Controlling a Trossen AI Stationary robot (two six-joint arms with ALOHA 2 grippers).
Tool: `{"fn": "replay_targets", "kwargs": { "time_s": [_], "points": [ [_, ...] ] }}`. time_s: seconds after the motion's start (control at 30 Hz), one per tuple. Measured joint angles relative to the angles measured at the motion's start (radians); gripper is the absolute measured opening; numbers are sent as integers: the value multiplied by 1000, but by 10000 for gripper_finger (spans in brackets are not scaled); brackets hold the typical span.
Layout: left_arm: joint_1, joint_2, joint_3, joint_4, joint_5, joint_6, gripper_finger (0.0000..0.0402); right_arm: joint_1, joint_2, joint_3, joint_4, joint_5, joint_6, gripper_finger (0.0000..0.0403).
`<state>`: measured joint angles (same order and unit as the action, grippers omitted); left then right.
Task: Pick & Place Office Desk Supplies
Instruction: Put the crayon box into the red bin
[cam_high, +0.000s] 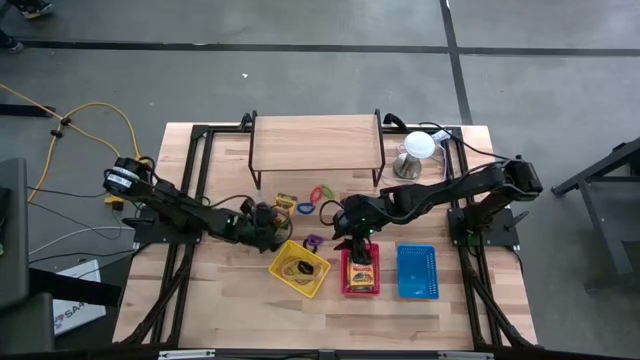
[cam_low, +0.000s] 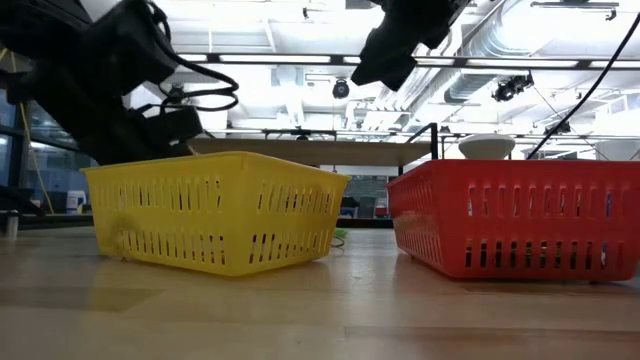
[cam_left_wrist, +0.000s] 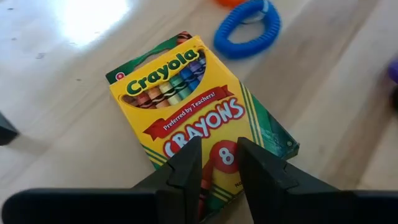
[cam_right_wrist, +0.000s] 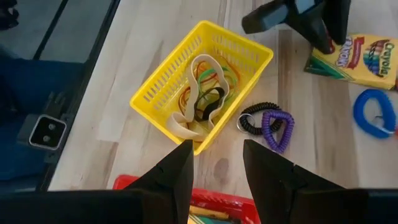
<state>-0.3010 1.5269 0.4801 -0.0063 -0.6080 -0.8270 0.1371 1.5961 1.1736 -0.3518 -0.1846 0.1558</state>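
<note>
The left gripper sits low over a crayon box lying flat on the desk, near the desk's middle and on the far side of the yellow basket. Its fingers stand a narrow gap apart with the box's lower end showing between them; whether they pinch the box cannot be told. A blue coil ring lies just beyond the box, apart from it.

The right gripper hangs above the red basket, fingers spread with nothing between them. The red basket holds another crayon box. Beside it, toward the right edge, stands a blue basket.

The yellow basket contains a tan rubber band with green, red and dark loops tangled beneath it. On the bare wood just beside that basket lie a purple coil ring and a black coil ring, touching each other.

A wooden shelf stands along the far edge, with a white dome on a metal base at its right end.
</note>
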Motion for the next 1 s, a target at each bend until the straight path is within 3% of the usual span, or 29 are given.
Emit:
{"fn": "replay_targets", "kwargs": {
  "time_s": [0.53,1.0],
  "points": [
    [-45,2,-2,17,3,73,99,-90,203,0,263,-83,290,128],
    [16,3,-2,184,115,299,99,-130,207,0,276,-108,339,128]
  ]
}}
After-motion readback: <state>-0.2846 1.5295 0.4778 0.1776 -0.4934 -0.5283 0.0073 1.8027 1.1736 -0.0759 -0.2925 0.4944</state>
